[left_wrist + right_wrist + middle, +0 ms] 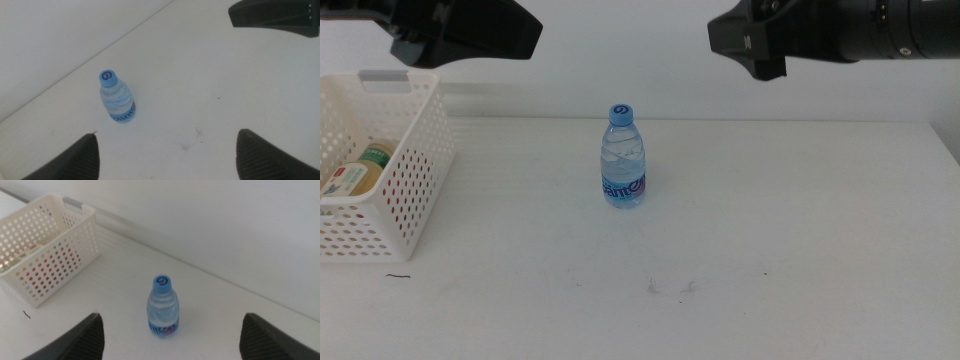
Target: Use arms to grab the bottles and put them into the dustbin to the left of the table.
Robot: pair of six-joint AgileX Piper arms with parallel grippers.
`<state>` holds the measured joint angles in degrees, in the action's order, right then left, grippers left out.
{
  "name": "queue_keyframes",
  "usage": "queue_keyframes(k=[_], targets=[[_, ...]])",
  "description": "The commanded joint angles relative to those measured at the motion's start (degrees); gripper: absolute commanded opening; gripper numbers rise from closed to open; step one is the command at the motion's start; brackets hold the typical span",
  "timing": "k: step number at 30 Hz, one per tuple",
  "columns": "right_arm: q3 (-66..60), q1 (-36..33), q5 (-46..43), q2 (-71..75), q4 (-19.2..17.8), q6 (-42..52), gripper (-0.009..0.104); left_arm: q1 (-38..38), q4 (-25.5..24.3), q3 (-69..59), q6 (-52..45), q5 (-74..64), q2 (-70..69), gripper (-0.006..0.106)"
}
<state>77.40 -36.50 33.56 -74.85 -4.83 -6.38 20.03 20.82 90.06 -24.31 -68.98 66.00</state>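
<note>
The left gripper (165, 155) had its 2 fingers (70, 160) spread wide and held nothing. The right gripper (170, 337) was spread just as wide, also empty. Both hung above the far side of the white table (800, 230), well apart from the water bottle (623, 157), which stood upright near the middle. At the left edge sat the white basket (415, 190), a tea bottle (355, 175) lying inside. A plain white wall rose behind.
</note>
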Motion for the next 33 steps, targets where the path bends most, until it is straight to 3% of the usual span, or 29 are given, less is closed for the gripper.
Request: queue_keyframes(k=[1, 7, 16, 21, 26, 29, 33], targets=[[-0.5, -0.1, 1.1, 0.0, -0.9, -0.5, 0.087, 0.3, 0.2, -0.2, 0.4, 0.8, -0.1, 0.094], [-0.5, -0.1, 1.1, -0.1, -0.9, -0.5, 0.087, 0.3, 0.2, -0.2, 0.4, 0.8, -0.1, 0.094], [-0.5, -0.1, 1.1, -0.1, -0.9, -0.5, 0.087, 0.6, 2.4, -0.3, 0.4, 11.4, 0.0, 0.094], [-0.5, -0.1, 1.1, -0.1, -0.9, -0.5, 0.087, 9.4, -13.6, -12.1, 5.2, 29.1, -1.8, 0.094], [-0.5, -0.1, 1.1, -0.1, -0.9, -0.5, 0.087, 16.0, -35.8, -40.1, 21.4, 72.4, -5.8, 0.094], [-0.5, -0.1, 1.0, -0.1, -0.6, -0.5, 0.087, 13.6, -34.4, -52.7, 27.1, 86.0, -5.0, 0.094], [-0.5, -0.1, 1.0, -0.1, -0.6, -0.5, 0.087, 11.7, -31.5, -60.7, 29.1, 90.7, -3.7, 0.094]])
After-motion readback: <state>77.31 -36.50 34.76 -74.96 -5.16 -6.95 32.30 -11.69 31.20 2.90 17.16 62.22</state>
